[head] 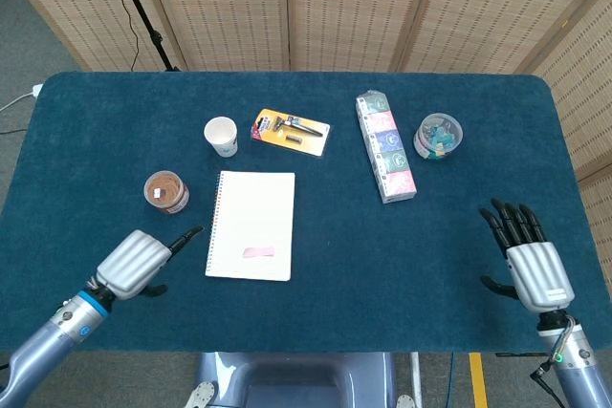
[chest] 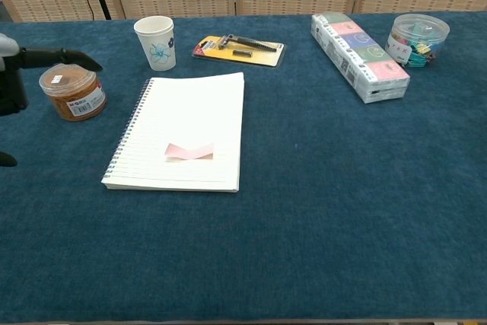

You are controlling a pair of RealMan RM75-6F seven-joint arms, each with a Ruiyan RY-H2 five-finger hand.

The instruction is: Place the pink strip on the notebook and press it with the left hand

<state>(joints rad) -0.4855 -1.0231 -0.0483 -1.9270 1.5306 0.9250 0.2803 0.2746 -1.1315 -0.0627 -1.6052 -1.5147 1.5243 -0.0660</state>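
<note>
- Your pink strip (head: 258, 252) lies flat on the lower part of the open notebook (head: 252, 224); in the chest view the strip (chest: 189, 151) sits on the ruled page near the notebook's (chest: 183, 131) near edge, with nothing touching it.
- Your left hand (head: 137, 261) hovers over the table (head: 335, 293) just to the left of the notebook's spiral edge. One finger points toward the notebook, the others are curled in, and it holds nothing. It is apart from the strip.
- In the chest view, only the extended fingertip (chest: 76, 57) and a dark part of that left hand (chest: 15, 81) show at the left border, in front of the orange-lidded jar (chest: 72, 90).
- Your right hand (head: 534, 260) is at the table's right front corner, fingers straight and spread, empty, well apart from the notebook.
- Other items noted: a paper cup (head: 222, 136), a razor in its card pack (head: 291, 131), a long multicoloured box (head: 385, 146) and a clear tub of clips (head: 438, 136) stand along the far half of the table.
</note>
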